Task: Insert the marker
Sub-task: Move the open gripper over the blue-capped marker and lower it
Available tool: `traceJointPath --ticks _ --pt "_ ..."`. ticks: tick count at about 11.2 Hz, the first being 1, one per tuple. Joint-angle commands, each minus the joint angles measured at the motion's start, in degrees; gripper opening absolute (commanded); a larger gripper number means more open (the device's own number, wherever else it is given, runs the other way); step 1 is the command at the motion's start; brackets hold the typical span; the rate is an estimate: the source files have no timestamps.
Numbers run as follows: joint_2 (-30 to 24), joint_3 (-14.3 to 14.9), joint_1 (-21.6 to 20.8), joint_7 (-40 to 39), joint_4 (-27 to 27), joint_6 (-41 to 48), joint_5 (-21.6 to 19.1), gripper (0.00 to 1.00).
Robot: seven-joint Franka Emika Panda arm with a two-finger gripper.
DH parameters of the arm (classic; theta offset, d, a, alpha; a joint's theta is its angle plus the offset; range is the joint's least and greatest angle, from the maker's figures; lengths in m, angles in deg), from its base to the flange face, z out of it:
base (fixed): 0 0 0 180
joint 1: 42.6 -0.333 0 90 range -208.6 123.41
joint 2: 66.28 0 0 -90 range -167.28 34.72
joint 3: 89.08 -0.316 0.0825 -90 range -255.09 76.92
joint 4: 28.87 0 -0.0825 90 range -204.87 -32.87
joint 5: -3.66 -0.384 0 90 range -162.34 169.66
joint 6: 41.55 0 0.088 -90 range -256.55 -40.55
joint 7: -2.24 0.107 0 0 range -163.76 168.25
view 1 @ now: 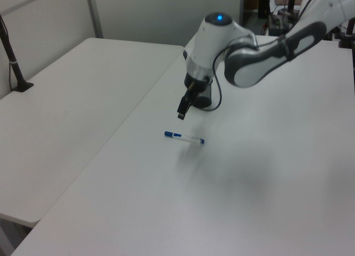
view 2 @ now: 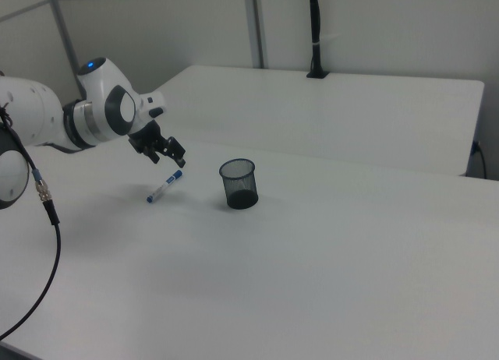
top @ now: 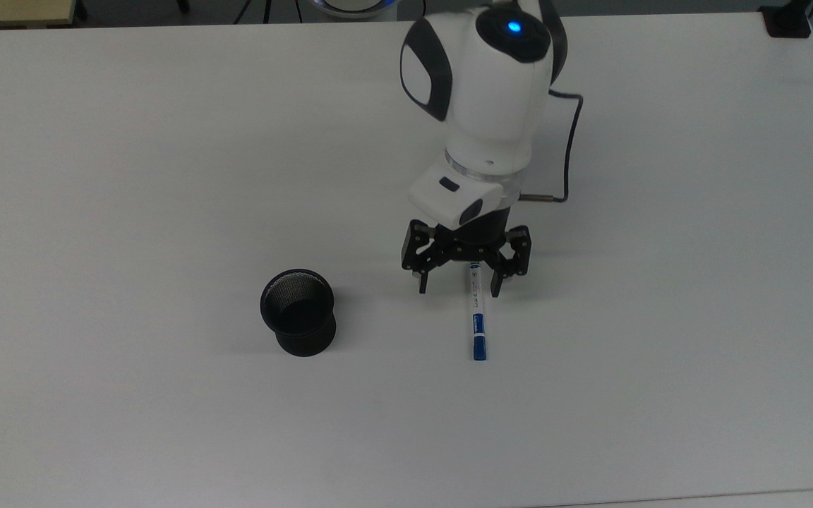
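Top view: hand (top: 460, 286) spread wide over the tabletop (top: 166, 141), hiding the upper tip of the marker (top: 477, 321), lying flat well apart from the black mesh cup (top: 298, 311).

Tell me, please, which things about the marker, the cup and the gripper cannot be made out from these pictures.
- Marker: in the top view, the gripper covers its upper end; the label's print is too small to read.
- Mesh cup: in the left view, the arm hides most of it.
- Cup bottom: in the top view it is too dark to see what lies inside.
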Motion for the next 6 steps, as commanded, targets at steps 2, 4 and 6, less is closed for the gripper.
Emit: traceJointPath --ticks 2,4,6 --pt "5.6 1.1 -1.8 6.6 2.5 -5.3 5.7 0.81" --pt "8.3 1.1 -1.8 6.8 5.5 -5.4 5.7 0.67" --pt "9.2 1.1 -1.9 6.8 5.8 -6.0 5.7 0.59"
